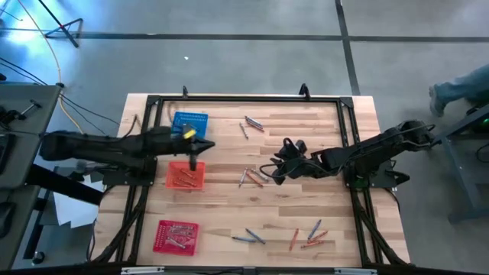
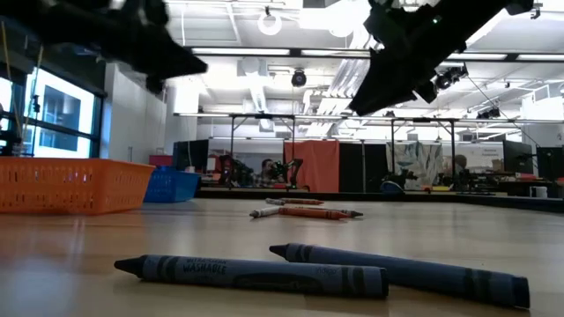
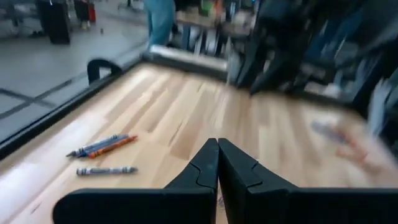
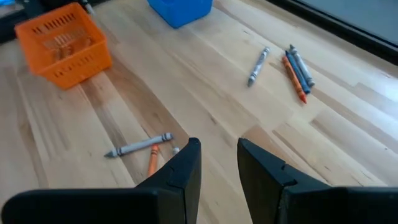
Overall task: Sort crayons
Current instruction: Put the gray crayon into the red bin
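While we are hovering our right gripper (image 4: 217, 163) with its jaws partly apart and empty above the middle of the table (image 1: 229, 221), the crayons are lying scattered: a grey one (image 4: 138, 147) and an orange one (image 4: 152, 163) just ahead of our fingertips, a small cluster (image 1: 251, 124) near the far edge, and more loose ones (image 1: 307, 235) toward the near edge. We are judging them to be light, stiff, waxy sticks that are likely to roll or slip, so we are favouring a pinch across the paper-wrapped middle rather than the brittle tip. Our left gripper (image 1: 193, 162) is hanging over the table just right of the baskets with its jaws pressed together, holding nothing we can see. Some crayons are already lying in the orange and red basket (image 1: 176, 236); the blue basket (image 1: 189, 122) is sitting just beyond.
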Controlling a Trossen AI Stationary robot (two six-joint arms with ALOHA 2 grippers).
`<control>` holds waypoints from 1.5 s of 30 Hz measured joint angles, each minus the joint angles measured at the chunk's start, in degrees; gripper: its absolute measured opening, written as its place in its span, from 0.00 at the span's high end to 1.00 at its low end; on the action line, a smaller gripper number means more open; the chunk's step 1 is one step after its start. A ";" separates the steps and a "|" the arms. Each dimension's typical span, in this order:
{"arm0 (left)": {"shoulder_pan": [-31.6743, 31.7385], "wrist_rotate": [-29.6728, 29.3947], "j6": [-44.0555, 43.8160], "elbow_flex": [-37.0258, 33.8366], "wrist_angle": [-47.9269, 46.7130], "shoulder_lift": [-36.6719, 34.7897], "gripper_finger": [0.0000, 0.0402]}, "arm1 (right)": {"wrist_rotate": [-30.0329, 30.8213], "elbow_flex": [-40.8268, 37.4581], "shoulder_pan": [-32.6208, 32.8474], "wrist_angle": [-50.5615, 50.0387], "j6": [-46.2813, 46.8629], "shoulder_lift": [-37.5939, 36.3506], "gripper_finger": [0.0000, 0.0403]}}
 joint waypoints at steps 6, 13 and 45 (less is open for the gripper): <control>0.14 0.09 6.28 9.67 -10.66 12.87 1.00 | -0.65 0.02 -0.02 -5.59 4.28 0.00 0.76; 4.42 10.76 17.42 16.81 -13.09 24.30 1.00 | -0.67 0.02 -0.09 -7.94 5.14 0.00 0.76; 14.35 -5.52 47.13 48.46 -39.17 60.21 1.00 | -1.29 0.00 -0.09 -11.87 4.04 0.00 0.76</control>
